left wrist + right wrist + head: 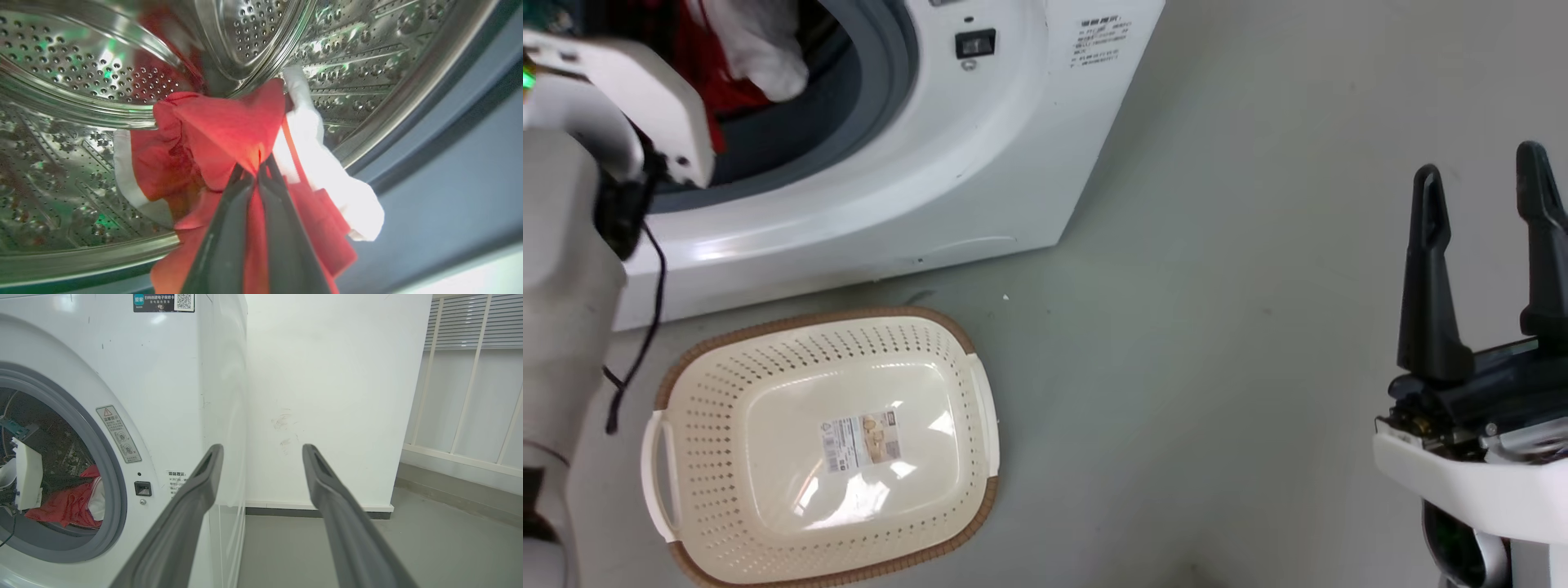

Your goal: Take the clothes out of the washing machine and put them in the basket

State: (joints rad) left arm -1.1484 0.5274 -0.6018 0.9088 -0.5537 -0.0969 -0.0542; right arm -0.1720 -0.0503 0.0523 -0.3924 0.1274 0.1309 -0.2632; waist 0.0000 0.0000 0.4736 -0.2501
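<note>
left gripper [254, 165], reached through the porthole of the washing machine [980, 163]: its two dark fingers are pressed together on a fold of the red-and-white clothes [220, 130]. the cloth is pinched at the tips and drapes down both sides of them. one white panel hangs toward the grey door seal [429, 183], and the rest is bunched at the mouth of the perforated steel drum [81, 73]. right gripper [1478, 167]: held over the floor [1217, 327] well to the right of the machine, jaws spread, holding nothing. the basket [719, 384] sits on the floor just in front of the machine, below the porthole and toward the robot, with no garment in it yet. its long axis runs across the head view, a handle at each end. judgement: the left arm is much the nearer to both garment and basket, so the coming move is outward over the seal, then down. trailing cloth may catch on the seal lip.
</note>
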